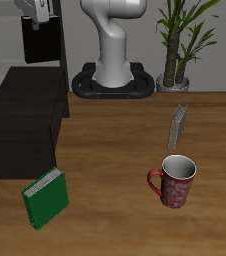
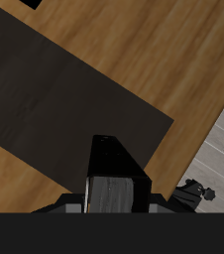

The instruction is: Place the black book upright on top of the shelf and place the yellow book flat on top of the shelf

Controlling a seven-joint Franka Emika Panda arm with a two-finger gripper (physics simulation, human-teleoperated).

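Observation:
My gripper [image 1: 37, 20] is shut on the black book [image 1: 41, 44], which hangs upright from it high above the back of the shelf [image 1: 23, 120], a large low black cabinet. In the wrist view the black book [image 2: 114, 164] shows with its white page edge between my fingers, over the shelf's flat top [image 2: 64, 94]. The gripper [image 2: 111, 195] shows there only in part. The yellow book [image 1: 178, 127], tan-grey, stands upright on the table behind the mug, far from the gripper.
A green book [image 1: 45, 197] leans upright near the shelf's front corner. A red patterned mug [image 1: 175, 181] stands near the table's front. The robot base [image 1: 113, 70] and a potted plant [image 1: 180, 45] are at the back.

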